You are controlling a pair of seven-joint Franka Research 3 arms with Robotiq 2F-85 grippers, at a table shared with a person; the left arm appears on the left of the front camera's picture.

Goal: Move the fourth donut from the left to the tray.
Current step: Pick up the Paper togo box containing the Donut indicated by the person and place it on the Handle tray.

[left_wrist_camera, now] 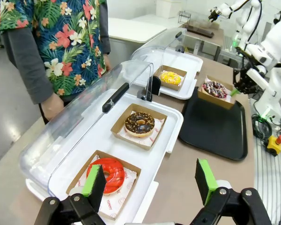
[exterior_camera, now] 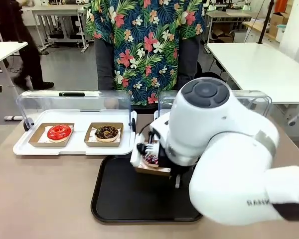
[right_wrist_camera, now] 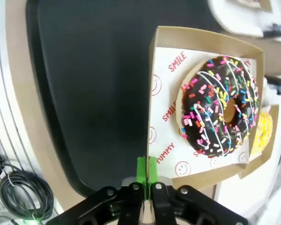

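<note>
**Sprinkled donut held over the black tray**

Closest to where I stand, the right arm's big white casing blocks much of the desk, and below it the right gripper point(right_wrist_camera: 146, 176) has its jaws pinched tight on the edge of a square cardboard holder point(right_wrist_camera: 165, 40). In that holder, on white printed paper, sits the fourth donut point(right_wrist_camera: 220, 108), dark chocolate with white drizzle and coloured sprinkles. From the left wrist view the holder looks tilted and sits at the far end of the tray point(left_wrist_camera: 215, 133); whether its bottom touches the tray I cannot tell. From the front the same holder shows at the tray's far edge, partly hidden by the arm.

The left gripper point(left_wrist_camera: 150, 183) hangs with its jaws wide apart and nothing between them, above the near end of a white display tray point(left_wrist_camera: 168, 140) whose clear lid is raised. On that display tray lie a red glazed donut point(left_wrist_camera: 110, 173) and a chocolate donut with yellowish crumbs point(left_wrist_camera: 139, 123), each in its own cardboard holder. A second white display tray beyond it carries a yellow donut point(left_wrist_camera: 170, 77).

A person in a floral shirt point(exterior_camera: 144, 45) stands at the far side of the desk.
</note>
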